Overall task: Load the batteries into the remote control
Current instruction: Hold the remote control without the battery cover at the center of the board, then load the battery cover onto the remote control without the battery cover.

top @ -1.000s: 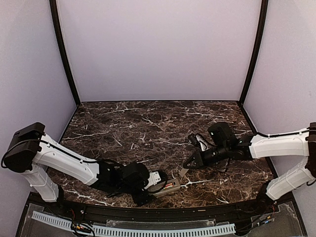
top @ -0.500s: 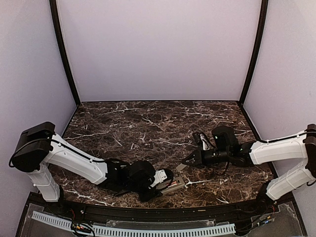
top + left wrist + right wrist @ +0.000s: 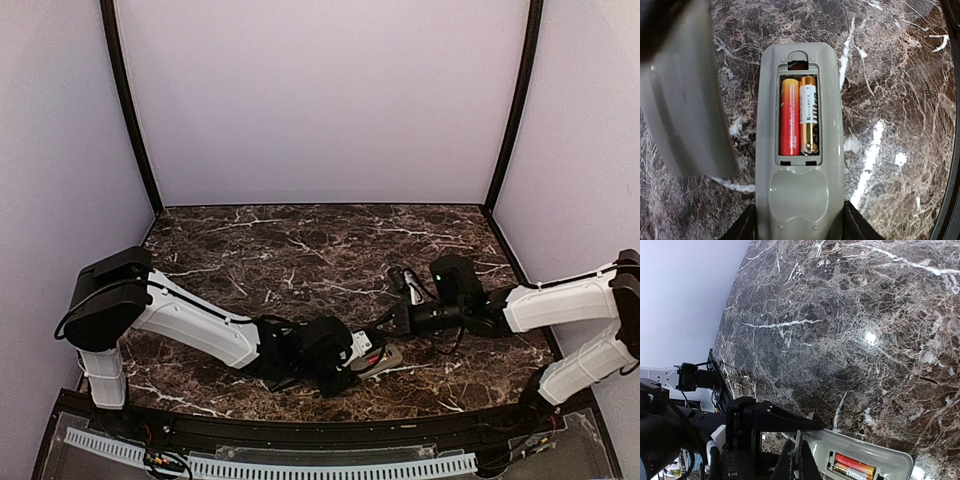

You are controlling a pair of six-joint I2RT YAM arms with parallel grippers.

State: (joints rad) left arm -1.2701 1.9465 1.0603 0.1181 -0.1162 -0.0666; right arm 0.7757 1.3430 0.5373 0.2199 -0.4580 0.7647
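Observation:
The grey remote control [image 3: 799, 200] lies back-up on the marble, its battery bay uncovered. Two batteries [image 3: 799, 116], one red and one gold, sit side by side in the bay. My left gripper [image 3: 800, 226] is shut on the remote's near end, with a black finger on each side. In the top view the left gripper [image 3: 362, 356] holds the remote [image 3: 388, 357] near the table's front middle. My right gripper [image 3: 798, 449] is shut on a thin grey battery cover [image 3: 798, 438], seen edge-on just beside the remote [image 3: 860, 445] and its batteries [image 3: 855, 465]. The same cover [image 3: 685, 95] looms blurred left of the remote.
The dark marble table [image 3: 300, 250] is ringed by pale walls and two black corner posts [image 3: 128, 100]. The right gripper [image 3: 394, 322] hovers just beyond the remote's far end. The table's black front rim [image 3: 320, 418] runs close in front of the left gripper.
The left arm has slid the remote right, towards the right gripper, and its jaws have closed on the remote. The right gripper has barely moved, still shut on the cover.

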